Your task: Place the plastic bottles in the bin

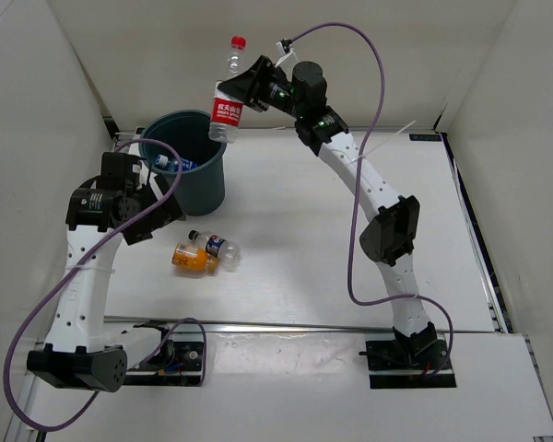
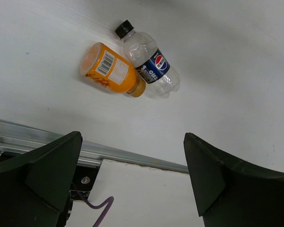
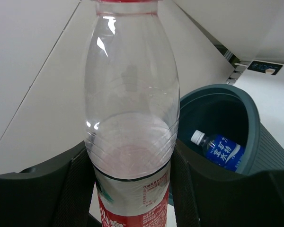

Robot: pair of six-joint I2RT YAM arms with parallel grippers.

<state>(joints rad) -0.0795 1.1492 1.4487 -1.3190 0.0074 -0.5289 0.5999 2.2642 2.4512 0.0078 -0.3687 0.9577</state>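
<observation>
Right hand (image 1: 239, 94) clamps one red-capped bottle (image 1: 227, 112) upright in the air near the rim of the single bin (image 1: 203, 184), which holds one blue-label bottle (image 3: 220, 150). Left hand (image 2: 132, 146) gapes wide and empty above two touching bottles lying on the worktop (image 1: 304, 239): one orange bottle (image 2: 111, 70) and one dark-label bottle (image 2: 149, 61).

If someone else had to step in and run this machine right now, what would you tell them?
Right hand shut on the red-capped bottle, raised by the rim of the bin.
Left hand open, empty, above the orange bottle and the dark-label bottle lying touching on the table.
Done: blue-label bottle in the bin.
Left: drop the red-capped one, then bin the other two.
</observation>
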